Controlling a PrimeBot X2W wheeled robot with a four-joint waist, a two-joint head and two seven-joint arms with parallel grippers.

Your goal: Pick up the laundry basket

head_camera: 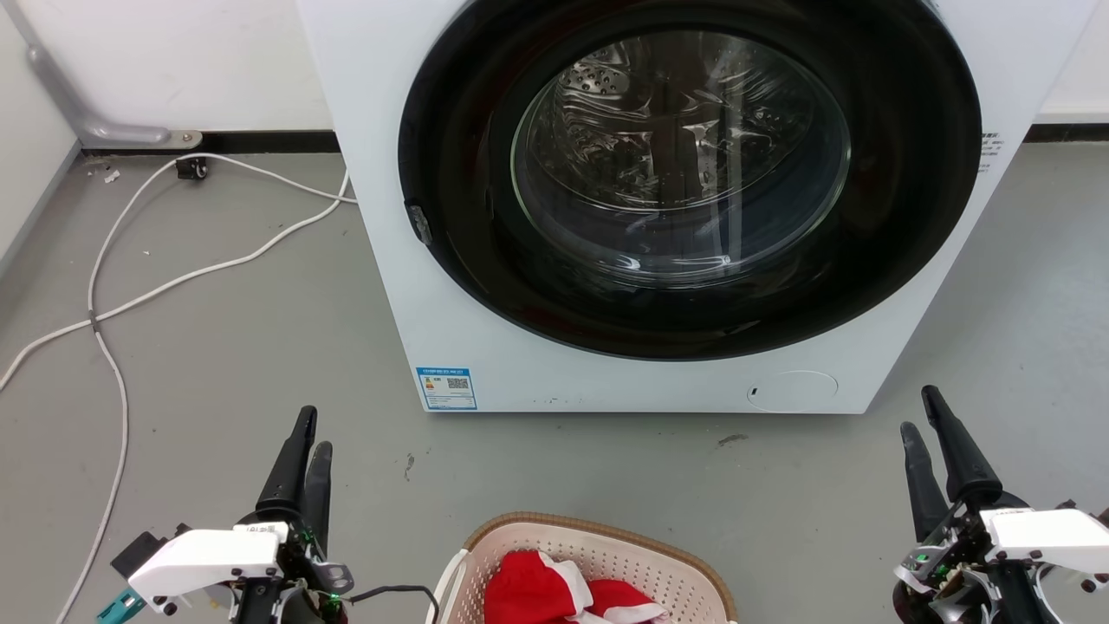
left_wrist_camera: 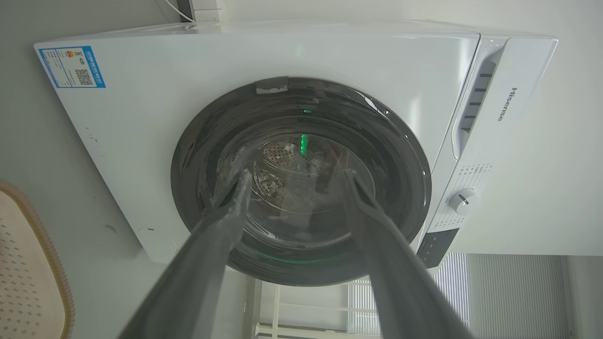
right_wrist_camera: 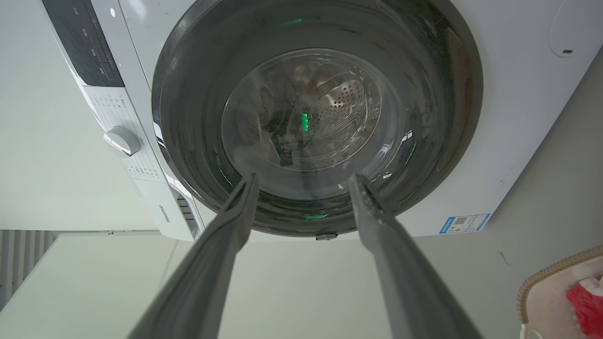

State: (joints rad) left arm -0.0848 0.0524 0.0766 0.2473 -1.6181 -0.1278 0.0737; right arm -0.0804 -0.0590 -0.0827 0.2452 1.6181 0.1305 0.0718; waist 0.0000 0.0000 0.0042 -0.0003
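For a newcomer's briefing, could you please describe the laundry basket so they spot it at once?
Start at the white washing machine. On the floor before it sits the laundry basket. Only it is cream, perforated, brown-rimmed and holds red cloth.

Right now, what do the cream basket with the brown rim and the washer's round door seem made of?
Cream-white perforated laundry basket: probably matte moulded plastic, evenly punched holes; brown rim band looks woven, maybe imitation. Round washing-machine door window: glossy glass, reflective, drum visible through.
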